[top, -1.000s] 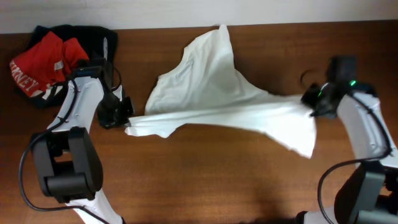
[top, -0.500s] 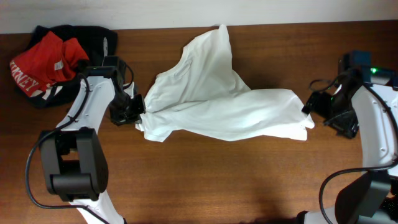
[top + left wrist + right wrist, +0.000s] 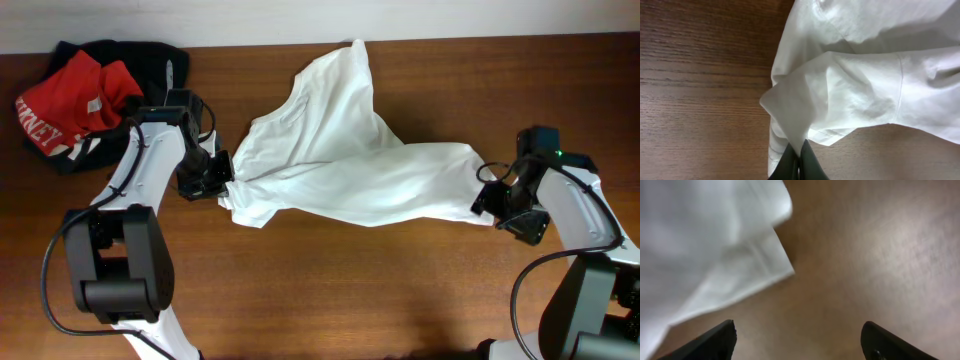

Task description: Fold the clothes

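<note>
The white T-shirt (image 3: pixel 340 160) lies crumpled across the middle of the wooden table, one part reaching toward the far edge and a long fold running right. My left gripper (image 3: pixel 222 184) is shut on a pinched corner of the shirt (image 3: pixel 795 120) at its left end, the cloth rising between the black fingers (image 3: pixel 790 165). At the shirt's right end my right gripper (image 3: pixel 492 206) stands open with only bare wood between its fingertips. In the right wrist view, the shirt's hem (image 3: pixel 715 255) lies just ahead and to the left.
A red garment with white lettering (image 3: pixel 60 100) lies on a black garment (image 3: pixel 140 55) at the table's far left corner. A pale wall edge runs along the back. Bare wood (image 3: pixel 330 290) spreads in front of the shirt.
My right gripper let go of the shirt's right end, which dropped flat onto the table, then drew back toward it. The left gripper shifted right, still holding its corner.
</note>
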You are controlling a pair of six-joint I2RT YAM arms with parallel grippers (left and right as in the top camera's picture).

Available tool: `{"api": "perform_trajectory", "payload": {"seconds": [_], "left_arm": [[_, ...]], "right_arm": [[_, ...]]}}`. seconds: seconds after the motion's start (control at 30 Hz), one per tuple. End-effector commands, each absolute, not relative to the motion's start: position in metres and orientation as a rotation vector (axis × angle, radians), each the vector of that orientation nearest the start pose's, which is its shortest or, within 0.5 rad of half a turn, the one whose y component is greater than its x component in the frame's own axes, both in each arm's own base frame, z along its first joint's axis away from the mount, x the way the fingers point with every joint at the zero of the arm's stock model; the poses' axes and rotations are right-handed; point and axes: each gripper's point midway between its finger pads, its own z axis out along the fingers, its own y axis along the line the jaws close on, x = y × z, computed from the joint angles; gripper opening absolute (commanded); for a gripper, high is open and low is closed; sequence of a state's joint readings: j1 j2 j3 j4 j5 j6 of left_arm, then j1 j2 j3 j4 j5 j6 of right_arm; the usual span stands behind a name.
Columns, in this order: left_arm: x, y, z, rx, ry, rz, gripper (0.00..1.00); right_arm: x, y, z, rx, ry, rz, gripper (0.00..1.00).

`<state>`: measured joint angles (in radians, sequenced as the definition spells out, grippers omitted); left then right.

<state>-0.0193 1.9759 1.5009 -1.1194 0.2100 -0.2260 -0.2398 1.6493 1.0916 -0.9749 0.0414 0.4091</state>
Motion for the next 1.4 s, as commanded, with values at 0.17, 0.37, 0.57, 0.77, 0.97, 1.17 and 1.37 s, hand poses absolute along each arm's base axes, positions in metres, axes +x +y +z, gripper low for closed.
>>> {"api": "perform_trajectory", "payload": {"seconds": [0.17,0.37,0.57,0.77,0.97,1.17,1.37], "left_arm": [[0.368,-0.043,0.058,-0.336,3.14,-0.334,0.01],[0.369,-0.043,0.058,-0.335,3.136,-0.334,0.01],[0.37,-0.043,0.058,-0.334,3.134,-0.334,0.01],[0.37,-0.043,0.058,-0.334,3.133,-0.334,0.01],[0.373,-0.043,0.058,-0.331,3.123,-0.336,0.01],[0.374,-0.043,0.058,-0.33,3.118,-0.336,0.01],[0.382,-0.044,0.076,-0.323,3.094,-0.338,0.0]], "right_arm": [[0.284,-0.08,0.036,0.995,2.94,-0.078,0.73],[0.287,-0.08,0.025,1.037,2.942,-0.074,0.69],[0.298,-0.08,0.01,1.028,2.916,-0.045,0.61],[0.298,-0.08,0.006,1.028,2.917,-0.045,0.59],[0.289,-0.077,-0.006,1.056,2.919,-0.042,0.45],[0.288,-0.077,-0.005,1.061,2.921,-0.042,0.19],[0.295,-0.081,0.021,1.073,2.937,-0.058,0.04]]}}
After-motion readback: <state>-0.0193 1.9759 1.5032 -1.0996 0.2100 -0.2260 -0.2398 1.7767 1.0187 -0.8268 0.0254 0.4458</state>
